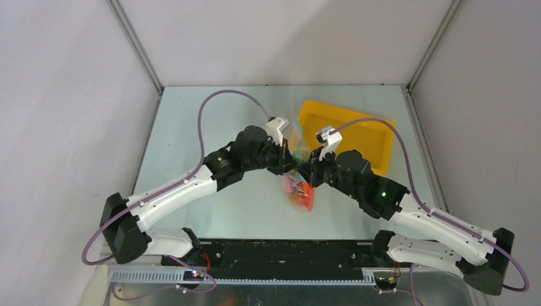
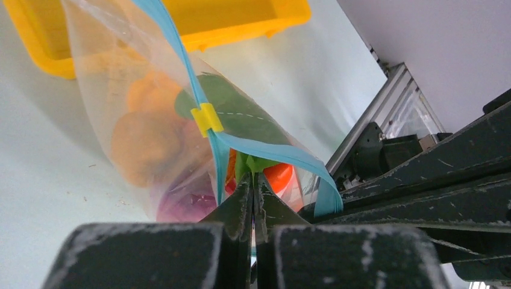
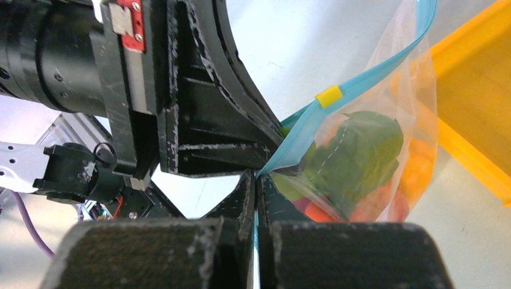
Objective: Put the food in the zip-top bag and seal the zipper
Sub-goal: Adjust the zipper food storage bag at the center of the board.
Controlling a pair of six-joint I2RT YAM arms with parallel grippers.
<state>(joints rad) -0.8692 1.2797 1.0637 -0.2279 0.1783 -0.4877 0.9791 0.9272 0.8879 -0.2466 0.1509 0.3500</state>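
The zip-top bag (image 1: 298,191) hangs between my two grippers above the table. Inside it lies the food: a yellow-orange fruit (image 2: 144,126), a green leaf (image 2: 235,111), a purple onion (image 2: 181,205) and a red-orange carrot (image 2: 280,177). The teal zipper (image 2: 175,48) carries a yellow slider (image 2: 206,118) partway along; below it the two strips part. My left gripper (image 2: 253,177) is shut on the zipper strip. My right gripper (image 3: 258,176) is shut on the zipper's end (image 3: 283,158), and the slider (image 3: 329,96) sits further up the strip. In the top view the left gripper (image 1: 290,167) and right gripper (image 1: 307,172) nearly touch.
The yellow tray (image 1: 376,137) stands on the table just behind the bag, to the right, and shows close behind it in the left wrist view (image 2: 253,24). An aluminium frame rail (image 2: 385,102) runs along the table's edge.
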